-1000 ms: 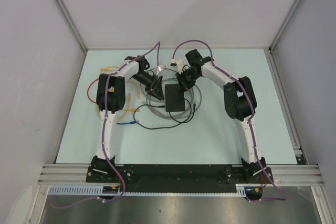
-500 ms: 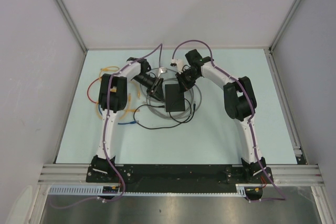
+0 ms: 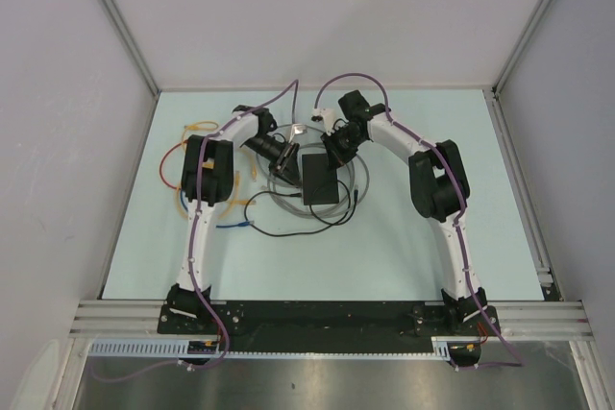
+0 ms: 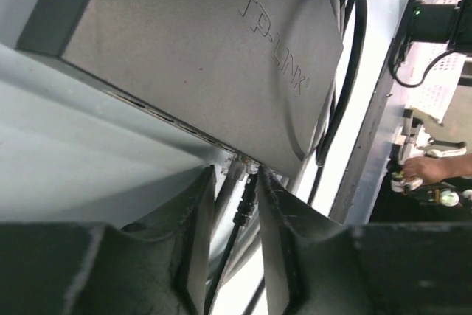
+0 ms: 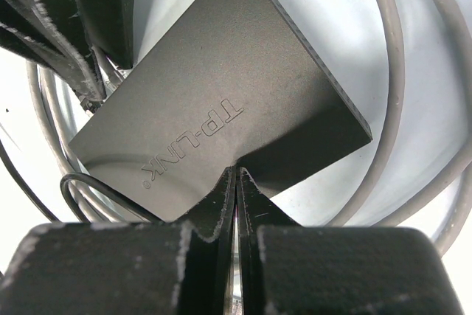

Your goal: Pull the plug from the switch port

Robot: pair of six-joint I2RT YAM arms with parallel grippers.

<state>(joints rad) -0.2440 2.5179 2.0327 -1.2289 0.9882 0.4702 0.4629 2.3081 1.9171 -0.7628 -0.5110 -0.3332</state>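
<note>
Straddling the plug [image 4: 237,170], left jaws are seen narrowly parted, grip not resolved; right jaws are seen closed at switch [image 5: 221,108] edge.

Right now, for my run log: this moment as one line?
left pincer straddles plug at switch edge, grip unclear | right pincer shut, tips on switch top | plug not yet out

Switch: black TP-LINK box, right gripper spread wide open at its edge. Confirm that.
Not quite. The right gripper is shut, its jaws pressed together, as the right wrist view shows. The rest holds: the switch is a black TP-LINK box, and the gripper sits at its edge.
</note>
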